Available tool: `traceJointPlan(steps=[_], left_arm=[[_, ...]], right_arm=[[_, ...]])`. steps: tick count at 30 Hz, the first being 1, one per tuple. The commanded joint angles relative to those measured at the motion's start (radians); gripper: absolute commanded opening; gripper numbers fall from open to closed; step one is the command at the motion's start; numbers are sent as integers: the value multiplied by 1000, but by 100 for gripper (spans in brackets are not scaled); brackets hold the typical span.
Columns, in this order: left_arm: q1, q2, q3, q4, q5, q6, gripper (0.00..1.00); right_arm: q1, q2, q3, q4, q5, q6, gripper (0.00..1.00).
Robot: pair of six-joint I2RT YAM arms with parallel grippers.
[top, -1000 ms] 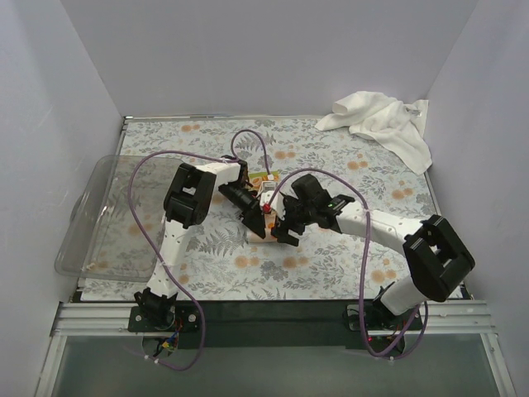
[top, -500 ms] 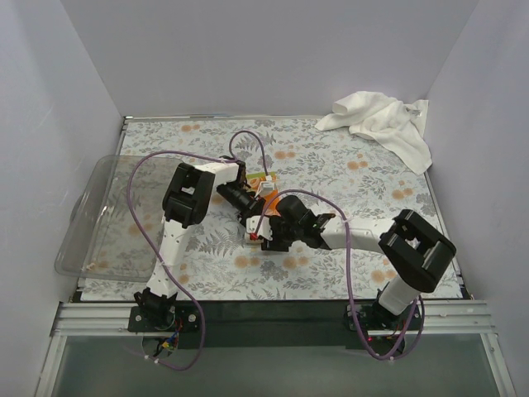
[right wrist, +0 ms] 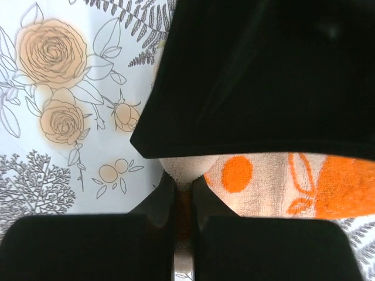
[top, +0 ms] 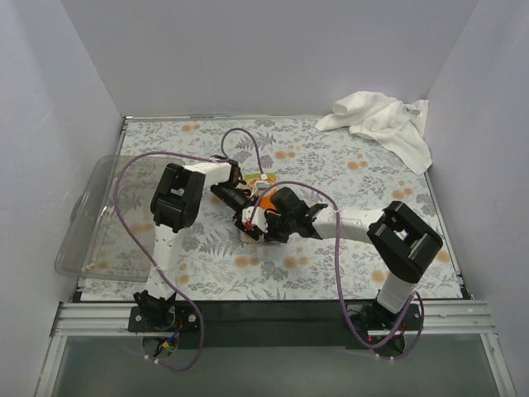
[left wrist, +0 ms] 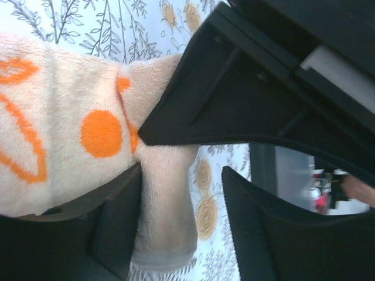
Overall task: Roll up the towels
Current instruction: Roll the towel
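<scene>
The small printed towel (top: 267, 199), white with orange dots and lines, lies bunched mid-table between both grippers. My right gripper (right wrist: 183, 186) is shut on a fold at the end of this towel (right wrist: 281, 187). In the top view the right gripper (top: 263, 227) meets my left gripper (top: 245, 217) tip to tip. My left gripper (left wrist: 181, 175) is open: the towel's end (left wrist: 167, 222) rests against one finger (left wrist: 114, 234), with a gap to the other finger (left wrist: 263, 234). The large plain white towel (top: 382, 122) lies crumpled at the back right corner.
A clear plastic tray (top: 103, 217) overhangs the table's left edge. The fern-and-flower table covering (top: 331, 174) spans the table. Purple cables loop above both arms. Walls close in the back and both sides.
My right gripper slid left onto the printed towel and shut on its fold. My left gripper's jaws spread apart, and its arm shifted slightly left.
</scene>
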Motion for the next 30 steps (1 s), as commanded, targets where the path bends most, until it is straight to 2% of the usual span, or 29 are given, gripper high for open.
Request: traceJointPlan(steps=[1, 3, 4, 11, 13, 18, 21, 24, 27, 28, 30], left_arm=[[60, -113, -57, 265, -170, -4, 55], [83, -149, -71, 299, -170, -23, 57], [109, -182, -80, 310, -170, -24, 78], [226, -376, -172, 507, -169, -107, 79], [232, -476, -226, 546, -216, -95, 79], [223, -742, -497, 687, -313, -29, 79], [189, -944, -652, 754, -382, 12, 78], [101, -1044, -761, 826, -461, 49, 78], [-37, -1172, -893, 938, -547, 65, 78], [-101, -1184, -940, 964, -563, 65, 79], [-160, -1190, -967, 1040, -612, 56, 79]], right_arm=[[-33, 46, 64, -225, -156, 94, 1], [-60, 46, 83, -275, -197, 128, 1], [-68, 50, 90, -293, -231, 135, 1], [-129, 111, 173, -460, -388, 194, 1], [-142, 171, 231, -505, -455, 201, 1], [-209, 282, 320, -598, -598, 226, 1], [-232, 342, 365, -635, -649, 227, 1], [-249, 398, 403, -657, -684, 237, 1], [-258, 470, 469, -716, -714, 227, 1], [-257, 505, 489, -732, -722, 226, 1], [-261, 538, 529, -775, -728, 215, 1]])
